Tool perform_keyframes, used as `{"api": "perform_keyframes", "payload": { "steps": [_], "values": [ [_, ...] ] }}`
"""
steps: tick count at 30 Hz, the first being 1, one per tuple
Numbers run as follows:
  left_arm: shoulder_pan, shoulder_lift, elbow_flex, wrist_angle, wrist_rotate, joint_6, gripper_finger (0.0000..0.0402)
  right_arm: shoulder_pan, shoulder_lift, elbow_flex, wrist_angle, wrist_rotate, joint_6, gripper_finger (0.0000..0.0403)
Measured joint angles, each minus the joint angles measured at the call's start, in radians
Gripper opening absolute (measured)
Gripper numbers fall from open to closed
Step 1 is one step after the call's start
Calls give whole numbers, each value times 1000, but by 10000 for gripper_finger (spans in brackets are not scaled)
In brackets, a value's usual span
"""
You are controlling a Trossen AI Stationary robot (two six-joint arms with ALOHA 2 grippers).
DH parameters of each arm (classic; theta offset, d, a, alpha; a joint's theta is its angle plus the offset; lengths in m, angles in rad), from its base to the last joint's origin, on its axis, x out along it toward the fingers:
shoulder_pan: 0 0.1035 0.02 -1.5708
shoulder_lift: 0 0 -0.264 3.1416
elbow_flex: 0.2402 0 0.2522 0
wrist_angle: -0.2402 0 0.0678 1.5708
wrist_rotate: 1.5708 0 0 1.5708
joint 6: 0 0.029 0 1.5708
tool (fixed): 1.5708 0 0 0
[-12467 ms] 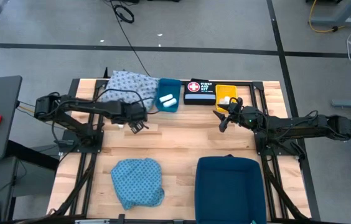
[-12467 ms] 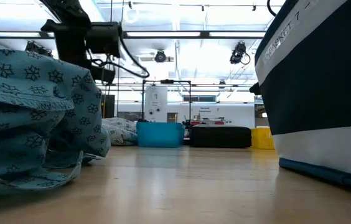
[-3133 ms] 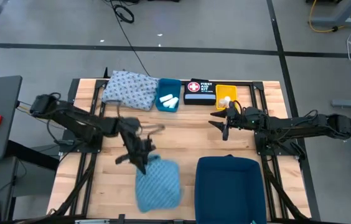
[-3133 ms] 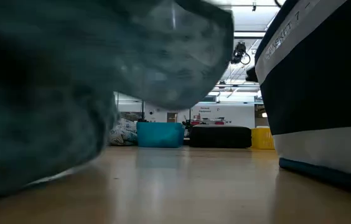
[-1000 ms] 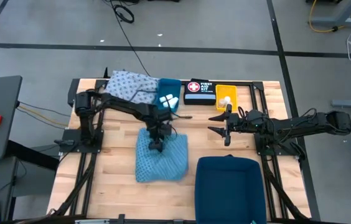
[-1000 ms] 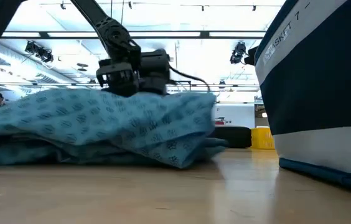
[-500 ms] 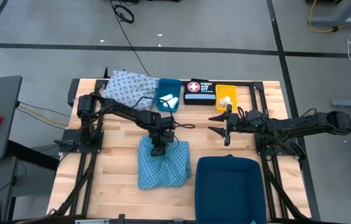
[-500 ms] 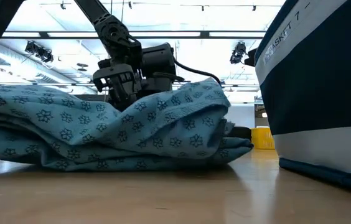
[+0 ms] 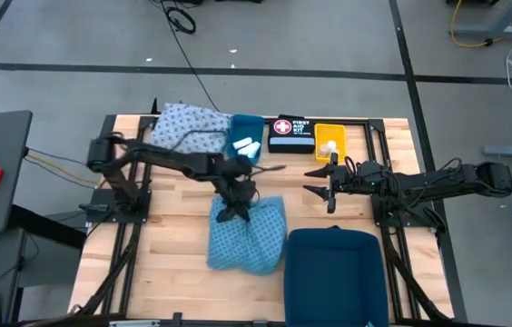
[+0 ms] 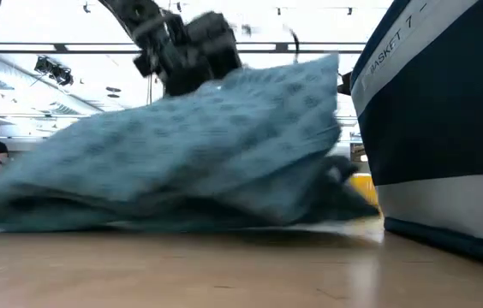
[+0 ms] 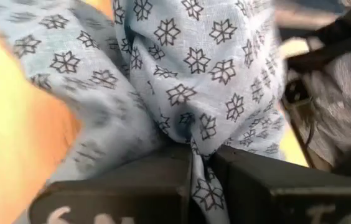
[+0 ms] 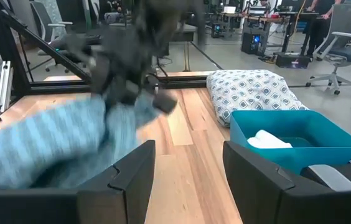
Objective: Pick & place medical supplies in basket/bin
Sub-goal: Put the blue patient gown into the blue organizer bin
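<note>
Under the left pincer [image 9: 235, 211], which is pinched tight on a fold of it, the teal cloth [image 9: 249, 234] droops onto the bench [image 9: 174, 227] beside the basket [image 9: 333, 272], soft, light and floppy, best held by a bunched fold.

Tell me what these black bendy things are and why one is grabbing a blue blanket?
They are two robot arms on a wooden table. One picture looks down from above, one looks across from table height, and two come from little cameras on the arms' wrists. The left hand has pinched the teal cloth shut between its fingers and is lifting it beside the big dark blue basket. The right hand waits open, holding nothing. At the back lie a whitish-blue cloth, a small blue bin with white rolls, a black first aid box and a yellow bin.
</note>
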Motion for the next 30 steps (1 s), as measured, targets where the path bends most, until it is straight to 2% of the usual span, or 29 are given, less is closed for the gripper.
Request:
{"api": "perform_keyframes", "payload": {
  "steps": [8,13,19,22,26,30],
  "values": [
    [0,-209,1,4,-144,45,12,0,0,0,0,0,3,197],
    [0,-296,1,8,-214,61,12,0,0,0,31,4,-12,197],
    [-2,-340,14,16,-233,63,12,0,0,0,178,88,-89,197],
    [-5,-340,38,10,-233,69,12,2,-3,0,187,70,-111,197],
    [-10,-339,59,13,-233,93,12,27,-65,0,116,-71,-110,193],
    [-10,-339,60,11,-231,105,12,66,-227,0,-88,-43,-95,181]
  ]
}}
